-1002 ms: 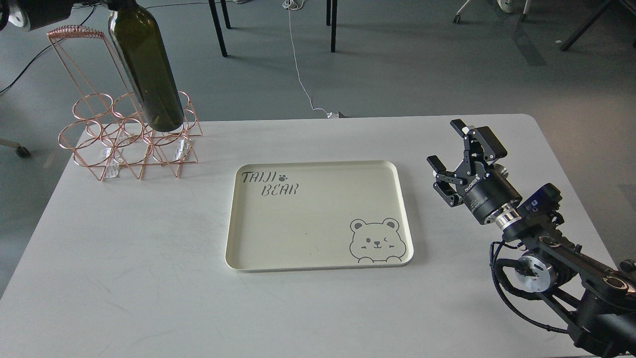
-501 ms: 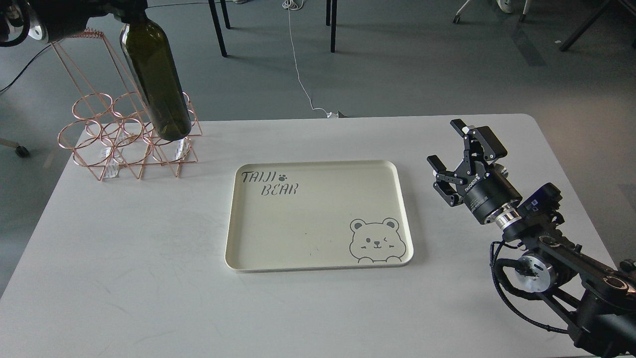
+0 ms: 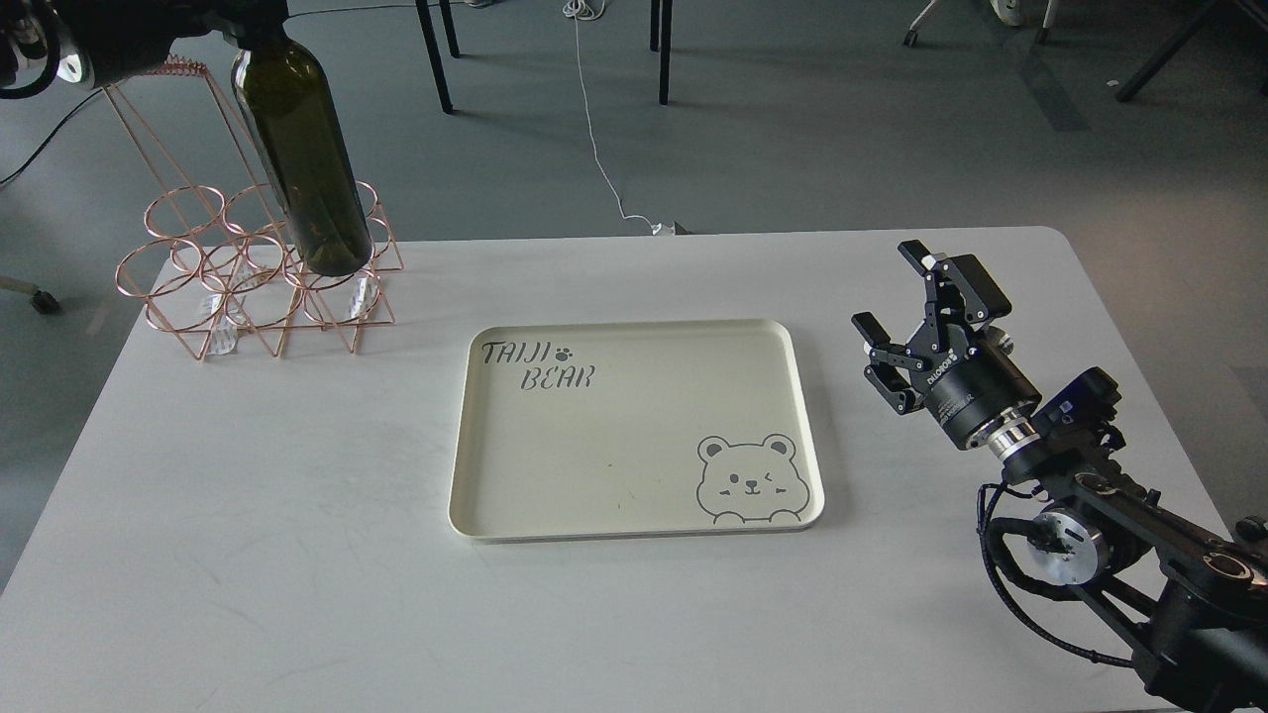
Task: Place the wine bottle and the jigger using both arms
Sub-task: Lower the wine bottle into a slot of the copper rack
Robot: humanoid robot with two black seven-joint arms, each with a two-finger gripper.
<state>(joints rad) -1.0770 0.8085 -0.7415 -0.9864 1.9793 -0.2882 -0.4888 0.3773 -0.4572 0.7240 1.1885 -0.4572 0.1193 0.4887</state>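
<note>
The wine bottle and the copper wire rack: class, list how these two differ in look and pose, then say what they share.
The wine bottle is solid dark green glass; the copper wire rack is open rose-gold wire you can see through. The bottle leans, held from above near its neck; the rack stands flat on the white table. The bottle is a single smooth cylinder; the rack is made of many rings and struts. Both sit at the table's far left corner.

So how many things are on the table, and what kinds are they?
Wine bottle: 1 (held up over the rack)
Copper wire rack: 1
Cream bear tray: 1
Robot grippers: 1 clearly showing, the right gripper
Jigger: 0 in view
Total: 4
</note>
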